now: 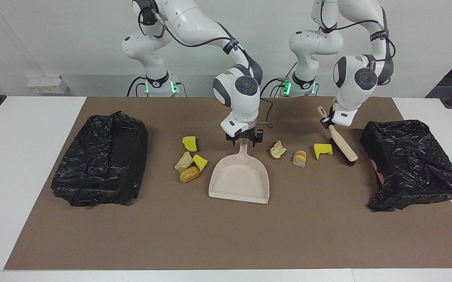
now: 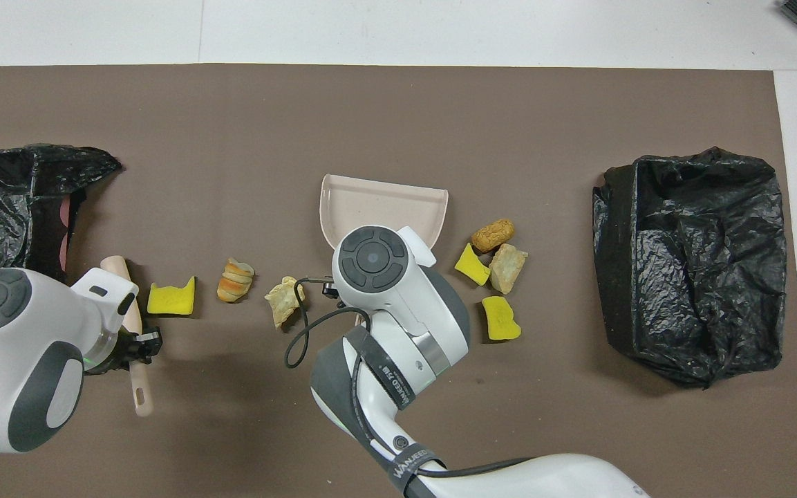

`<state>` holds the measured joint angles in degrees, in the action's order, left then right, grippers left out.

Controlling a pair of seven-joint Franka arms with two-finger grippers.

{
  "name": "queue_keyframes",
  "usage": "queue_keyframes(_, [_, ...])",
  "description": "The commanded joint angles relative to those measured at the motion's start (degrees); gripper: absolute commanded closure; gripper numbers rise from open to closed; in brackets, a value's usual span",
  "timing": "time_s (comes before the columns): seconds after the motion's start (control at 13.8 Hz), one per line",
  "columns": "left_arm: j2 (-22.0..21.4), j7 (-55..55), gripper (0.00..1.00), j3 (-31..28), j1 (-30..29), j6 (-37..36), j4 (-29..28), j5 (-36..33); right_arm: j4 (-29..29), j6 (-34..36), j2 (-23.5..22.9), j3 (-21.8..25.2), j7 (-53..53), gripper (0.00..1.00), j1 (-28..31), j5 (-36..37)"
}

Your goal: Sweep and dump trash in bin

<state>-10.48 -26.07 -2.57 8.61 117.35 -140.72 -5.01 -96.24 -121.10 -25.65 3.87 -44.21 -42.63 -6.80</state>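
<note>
From across the tabletop, my left fingers (image 1: 329, 122) pinch the brush (image 1: 339, 141) beside the trash (image 1: 298, 158) while my right fingers (image 1: 244, 141), closing or spread I cannot tell, straddle the dustpan (image 1: 239, 178) handle; from overhead, scraps (image 2: 235, 280) flank the pan, so I should grip squarely first.

Clock set on the dustpan (image 1: 239, 180), 12 o'clock toward the robots. Dustpan at mat (image 1: 226, 235) centre, handle at 12. Four scraps (image 1: 189, 174) at 10. Three scraps (image 1: 300, 158) at 2, brush (image 1: 341, 145) just beside them. Bin (image 1: 100, 174) at 9, second bin (image 1: 412, 164) at 3.
</note>
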Motion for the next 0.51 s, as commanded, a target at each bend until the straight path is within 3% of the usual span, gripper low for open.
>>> queue_keyframes(0.0, [-1.6,0.3,1.00,-0.4,3.9,2.2,-1.7,-0.2,-1.8,-1.1,1.6,-0.2,1.3,0.51,0.4,-1.1])
queue_keyframes(0.07, [-0.8,0.5,1.00,-0.4,5.5,3.3,-1.6,0.0,-1.8,-1.0,1.7,-0.2,1.2,0.65,0.4,-0.7])
queue_keyframes(0.14, [0.3,0.6,1.00,-0.4,7.2,4.6,-1.5,0.1,-1.8,-0.8,1.7,-0.1,0.8,0.91,0.0,-0.3])
queue_keyframes(0.22, [0.5,0.8,1.00,-0.4,7.6,5.3,-1.4,0.3,-1.5,-0.3,1.7,0.0,-0.2,1.00,-0.3,-0.2])
queue_keyframes(0.43, [0.9,3.1,1.00,-0.4,9.5,6.6,-1.0,3.1,-1.5,1.0,2.5,-0.1,5.9,1.00,0.9,0.6])
